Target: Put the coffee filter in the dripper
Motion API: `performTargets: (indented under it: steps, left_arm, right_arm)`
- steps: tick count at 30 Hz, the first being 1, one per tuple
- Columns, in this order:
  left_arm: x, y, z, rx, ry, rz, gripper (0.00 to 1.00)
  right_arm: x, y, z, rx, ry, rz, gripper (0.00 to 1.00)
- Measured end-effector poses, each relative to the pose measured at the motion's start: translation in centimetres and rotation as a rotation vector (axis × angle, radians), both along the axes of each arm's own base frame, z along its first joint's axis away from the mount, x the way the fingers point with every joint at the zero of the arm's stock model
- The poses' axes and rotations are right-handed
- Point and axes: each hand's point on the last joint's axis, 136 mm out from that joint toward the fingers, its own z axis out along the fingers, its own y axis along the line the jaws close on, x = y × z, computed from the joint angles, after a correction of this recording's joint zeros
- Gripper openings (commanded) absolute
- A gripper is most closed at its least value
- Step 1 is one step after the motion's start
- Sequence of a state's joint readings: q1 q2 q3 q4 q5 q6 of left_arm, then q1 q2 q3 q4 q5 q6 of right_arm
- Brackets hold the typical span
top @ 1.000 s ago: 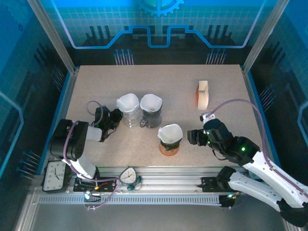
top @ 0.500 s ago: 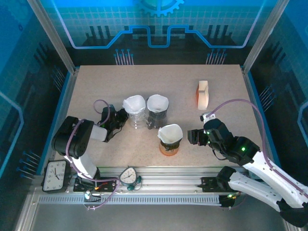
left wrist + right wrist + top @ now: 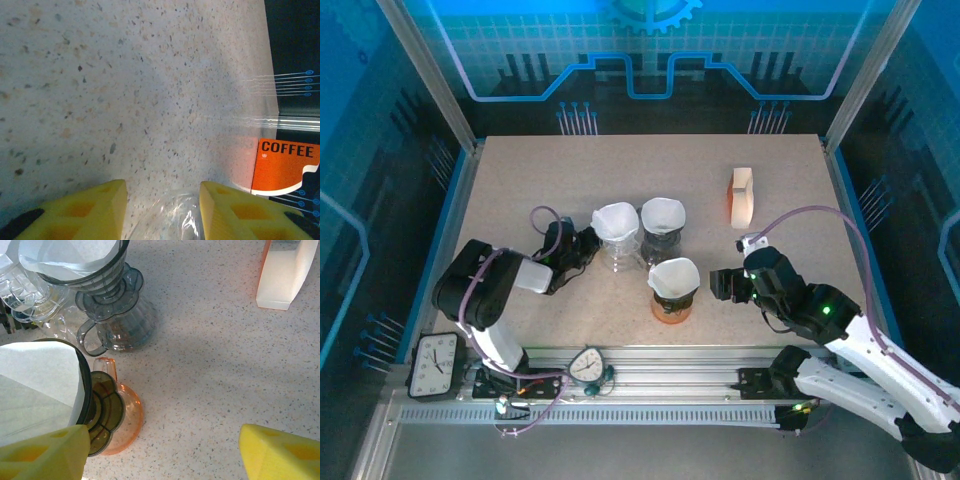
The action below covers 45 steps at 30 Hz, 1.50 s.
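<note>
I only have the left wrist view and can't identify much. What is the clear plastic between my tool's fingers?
Observer: That is the clear dripper. A white filter already sits in it.
Operator: Are there other drippers nearby?
Observer: A dark grey dripper stands close on its right, with a second filter inside.
Operator: Where is the right tool?
Observer: The right tool is open, beside an orange dripper that holds a third filter.
</note>
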<state>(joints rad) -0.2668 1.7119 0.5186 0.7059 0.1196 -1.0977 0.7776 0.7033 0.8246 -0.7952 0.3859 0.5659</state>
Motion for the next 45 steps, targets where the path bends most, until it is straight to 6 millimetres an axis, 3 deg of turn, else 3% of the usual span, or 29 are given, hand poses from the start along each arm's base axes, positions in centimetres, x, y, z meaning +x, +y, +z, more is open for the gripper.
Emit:
performTargets:
  steps: [4,7,9,10,12,16,19,23,30,37,41,45]
  left_arm:
    - [-1.2,2.6,1.1,0.027,0.022,0.063,0.47]
    - [-2.0,5.7,3.3,0.073,0.000,0.135,0.52]
    - [-2.5,7.4,5.6,0.119,-0.039,0.174,0.66]
    - [-2.9,8.0,6.9,0.147,-0.061,0.186,0.78]
    - [-3.4,9.0,9.3,0.217,-0.096,0.200,0.98]
    - [-3.5,11.5,14.2,0.398,-0.139,0.255,0.99]
    - [-3.3,13.5,16.5,0.561,-0.168,0.294,0.99]
    - [-3.0,15.0,15.4,0.794,-0.156,0.240,0.99]
    - [-2.4,17.5,9.6,1.053,-0.102,0.117,0.99]
    - [0.1,17.4,5.9,1.117,-0.148,0.062,0.99]
    - [0.4,17.0,3.9,1.115,-0.165,0.040,0.99]
    - [0.6,16.5,4.7,1.087,-0.251,0.054,0.99]
  right_arm:
    - [0.0,-0.1,0.3,0.008,-0.010,-0.005,0.81]
    - [0.0,-0.2,0.5,0.015,-0.021,-0.009,0.84]
    - [0.1,-0.3,0.7,0.021,-0.031,-0.016,0.89]
    - [0.2,-0.3,0.9,0.023,-0.039,-0.019,1.00]
    - [0.4,-0.3,1.0,0.027,-0.049,-0.024,1.00]
    - [0.8,-0.1,1.3,0.030,-0.070,-0.026,1.00]
    - [1.2,-0.1,1.5,0.022,-0.091,-0.027,1.00]
    - [1.7,0.1,2.0,0.024,-0.125,-0.021,1.00]
    - [1.9,0.2,1.9,0.013,-0.145,-0.017,1.00]
    - [1.9,-0.5,0.6,-0.003,-0.154,-0.037,1.00]
    - [2.1,-1.1,0.3,-0.022,-0.164,-0.068,1.00]
    - [2.9,-1.5,0.1,-0.060,-0.173,-0.105,1.00]
